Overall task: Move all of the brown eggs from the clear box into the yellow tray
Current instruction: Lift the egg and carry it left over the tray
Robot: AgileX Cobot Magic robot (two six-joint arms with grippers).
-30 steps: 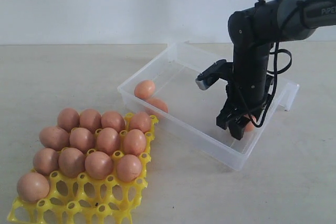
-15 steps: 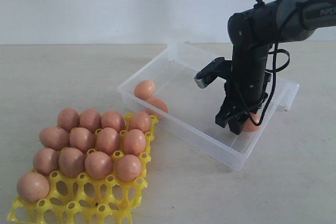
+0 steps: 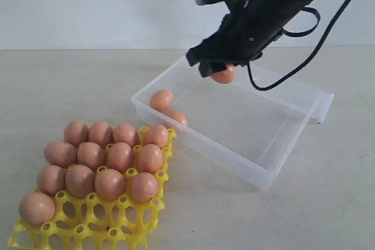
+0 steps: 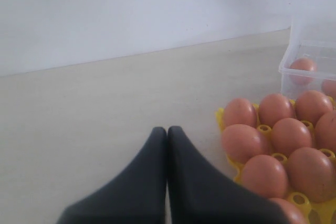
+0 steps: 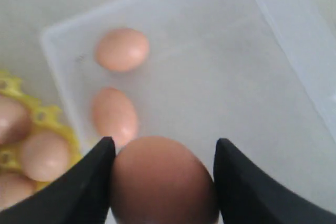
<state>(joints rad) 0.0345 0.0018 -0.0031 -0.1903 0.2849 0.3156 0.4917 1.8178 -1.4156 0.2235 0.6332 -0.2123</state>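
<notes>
My right gripper (image 3: 220,69) is shut on a brown egg (image 3: 224,75), held in the air above the far left part of the clear box (image 3: 275,171). In the right wrist view that egg (image 5: 164,181) sits between the two black fingers (image 5: 86,182). Two more brown eggs (image 3: 161,99) lie in the box's left corner. The yellow tray (image 3: 111,226) stands at the front left with several eggs (image 3: 120,156) in its cups and empty cups along its near edge. My left gripper (image 4: 167,129) is shut and empty, high over the table beside the tray (image 4: 223,115).
The clear box's hinged lid (image 3: 323,106) hangs off its far right side. The right arm's black cable (image 3: 304,57) loops above the box. A pale wall (image 3: 88,4) rises behind the table.
My right gripper has risen out of the near right part of the box with the egg and swung up and to the left, over the box's far left side.
</notes>
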